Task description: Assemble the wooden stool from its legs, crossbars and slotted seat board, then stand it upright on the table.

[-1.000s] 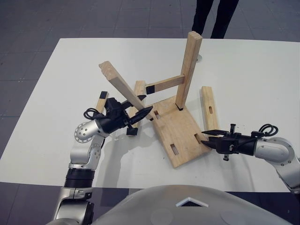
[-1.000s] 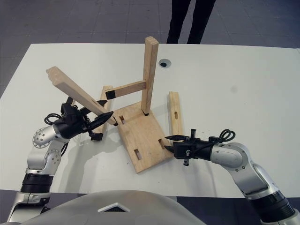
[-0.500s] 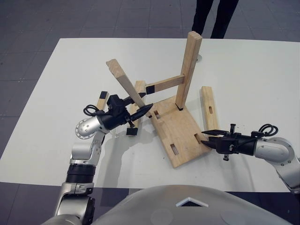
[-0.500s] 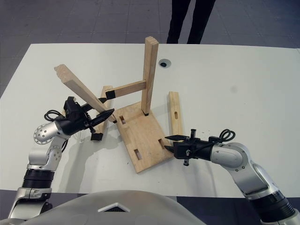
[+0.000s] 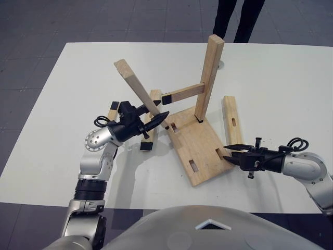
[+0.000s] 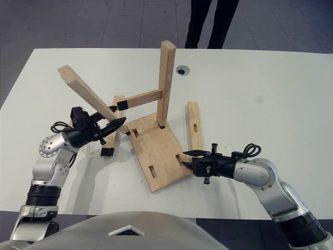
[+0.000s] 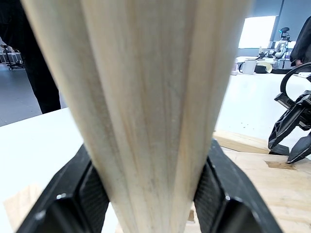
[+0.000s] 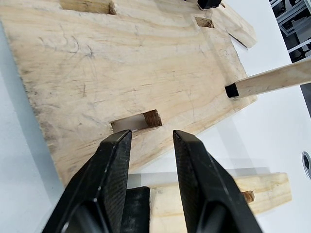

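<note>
Tilting steeply, a wooden leg (image 5: 136, 87) is clamped in the left pincer (image 5: 156, 119) left of the seat board (image 5: 196, 143), board laid on the tabletop (image 5: 281, 88) with an upright leg (image 5: 209, 73) set in it, right pincer (image 5: 229, 154) held narrowly parted at its right edge

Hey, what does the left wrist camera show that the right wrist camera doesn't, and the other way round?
Left wrist view: a stool leg clamped between the left gripper's fingers. Right wrist view: a black-tipped leg standing on the board's far corner, and a loose slotted leg lying flat beside it. Both: the seat board and the open right gripper near its edge.
</note>
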Robot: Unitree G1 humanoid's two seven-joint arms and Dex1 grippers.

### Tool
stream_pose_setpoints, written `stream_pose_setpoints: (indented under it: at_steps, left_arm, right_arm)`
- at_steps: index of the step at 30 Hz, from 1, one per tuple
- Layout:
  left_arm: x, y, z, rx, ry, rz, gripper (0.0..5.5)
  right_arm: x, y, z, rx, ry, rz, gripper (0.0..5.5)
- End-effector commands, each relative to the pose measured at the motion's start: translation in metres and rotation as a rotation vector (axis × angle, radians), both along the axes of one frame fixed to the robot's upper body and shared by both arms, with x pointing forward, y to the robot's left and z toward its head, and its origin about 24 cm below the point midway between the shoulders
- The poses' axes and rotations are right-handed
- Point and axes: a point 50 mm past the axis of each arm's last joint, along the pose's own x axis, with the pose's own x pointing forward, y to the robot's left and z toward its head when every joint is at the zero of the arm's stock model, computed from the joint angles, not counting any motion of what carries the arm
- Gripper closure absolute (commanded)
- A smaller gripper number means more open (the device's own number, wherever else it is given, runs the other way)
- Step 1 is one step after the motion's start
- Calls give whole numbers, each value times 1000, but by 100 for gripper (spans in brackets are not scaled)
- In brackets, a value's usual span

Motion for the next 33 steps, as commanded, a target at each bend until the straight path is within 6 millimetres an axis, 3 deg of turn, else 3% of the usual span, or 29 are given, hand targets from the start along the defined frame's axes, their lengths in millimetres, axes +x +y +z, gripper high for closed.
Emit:
stream_pose_setpoints:
  at_steps: [1, 8, 15, 33]
  left_arm:
    - [5, -8, 8, -8, -26, -44, 344]
    - [11, -6, 14, -22, -53, -20, 344]
    - [6, -18, 0, -32, 5, -65, 344]
    - [3, -20, -10, -46, 44, -43, 344]
  right_arm:
    - [-24, -52, -52, -326, 282, -159, 393]
    - [-25, -51, -53, -323, 285, -159, 393]
    - [-25, -50, -52, -320, 280, -163, 393]
    - [-23, -48, -52, -309, 274, -162, 393]
